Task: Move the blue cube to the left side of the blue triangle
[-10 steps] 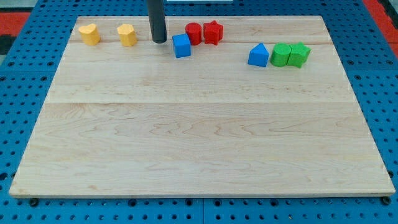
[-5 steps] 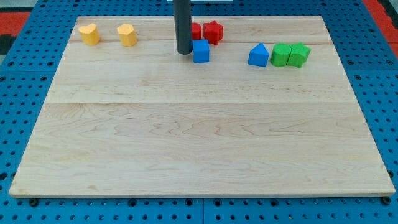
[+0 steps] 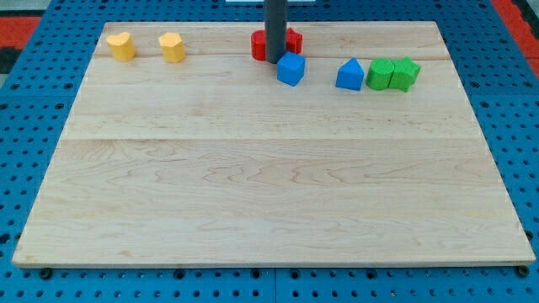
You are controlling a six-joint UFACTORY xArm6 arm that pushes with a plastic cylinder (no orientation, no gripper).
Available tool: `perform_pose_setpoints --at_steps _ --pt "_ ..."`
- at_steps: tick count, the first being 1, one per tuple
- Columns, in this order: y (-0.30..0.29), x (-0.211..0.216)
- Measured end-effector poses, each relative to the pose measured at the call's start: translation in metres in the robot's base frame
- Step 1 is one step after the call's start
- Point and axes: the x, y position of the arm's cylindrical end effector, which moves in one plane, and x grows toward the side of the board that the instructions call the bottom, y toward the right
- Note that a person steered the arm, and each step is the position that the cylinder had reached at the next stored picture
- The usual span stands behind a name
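While the wooden board [image 3: 269, 194] fills nearly the whole view, every block on it sits in a loose row along its top edge. Around the board lies a blue pegboard surface [image 3: 34, 151] (dotted with holes).

The dark rod [image 3: 275, 25] comes down from the view's top edge, a little left of the middle, and my tip [image 3: 276, 59] rests on the board touching, or all but touching, the upper left of the blue cube [image 3: 290, 69]. No pincer is fitted to this arm, so there is nothing to call open or closed.

The blue cube lies near the top edge, turned slightly askew, with bare wood between it and the blue triangle [image 3: 349, 75] to its right. Just right of the triangle, two green blocks [image 3: 393, 74] stand pressed together. Behind the rod, two red blocks [image 3: 259, 44] sit close to the top edge, partly hidden, so their shapes are hard to make out. Toward the top left corner, two yellow blocks [image 3: 121, 46] stand apart from each other.
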Motion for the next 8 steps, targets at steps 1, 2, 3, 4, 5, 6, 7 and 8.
perform_pose_setpoints --at_steps 1,2,3,4,5,6,7,8 --pt "0.000 0.000" --pt "-0.002 0.005" --pt "-0.003 0.017" --pt "-0.004 0.023" --pt "-0.004 0.023" --pt "-0.004 0.023" --pt "-0.010 0.023" --pt "-0.011 0.026"
